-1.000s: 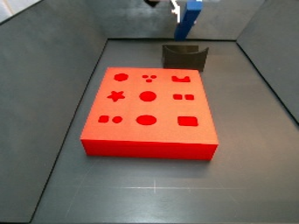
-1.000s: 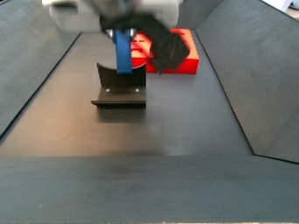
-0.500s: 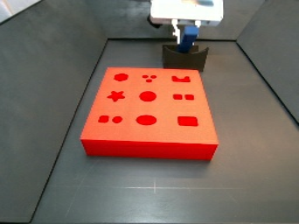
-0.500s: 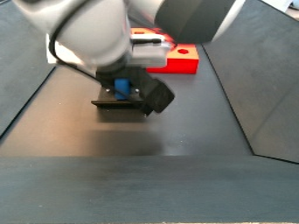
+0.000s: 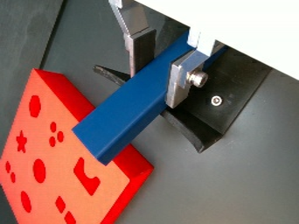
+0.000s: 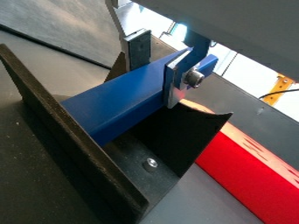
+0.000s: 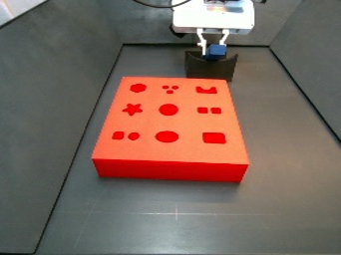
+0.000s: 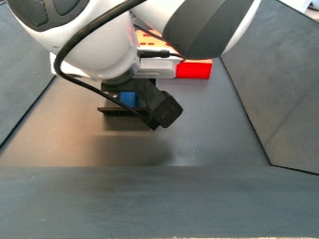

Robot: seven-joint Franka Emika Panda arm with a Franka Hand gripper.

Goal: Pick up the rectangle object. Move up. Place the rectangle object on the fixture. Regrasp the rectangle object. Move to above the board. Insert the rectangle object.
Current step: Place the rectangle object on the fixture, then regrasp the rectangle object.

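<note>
The rectangle object (image 5: 128,109) is a long blue bar, and my gripper (image 5: 162,79) is shut on it near its middle, a silver finger (image 5: 187,77) flat against its side. In a wrist view the bar (image 6: 117,109) lies in the angle of the dark fixture (image 6: 70,149), beside its upright wall. In a side view the gripper (image 7: 212,45) sits just over the fixture (image 7: 210,68), with only a bit of blue bar (image 7: 213,48) showing. The red board (image 7: 170,125) with shaped holes lies in front of the fixture. The arm hides most of the bar (image 8: 126,96) in a side view.
Grey walls enclose the dark floor on both sides. The board (image 5: 52,157) lies close beside the fixture (image 5: 216,122). The bulky arm (image 8: 137,37) looms over the fixture (image 8: 122,114) and hides part of the board (image 8: 193,68).
The gripper has come down with the blue bar from high above the fixture into it. The bar shows far less in the side views than before.
</note>
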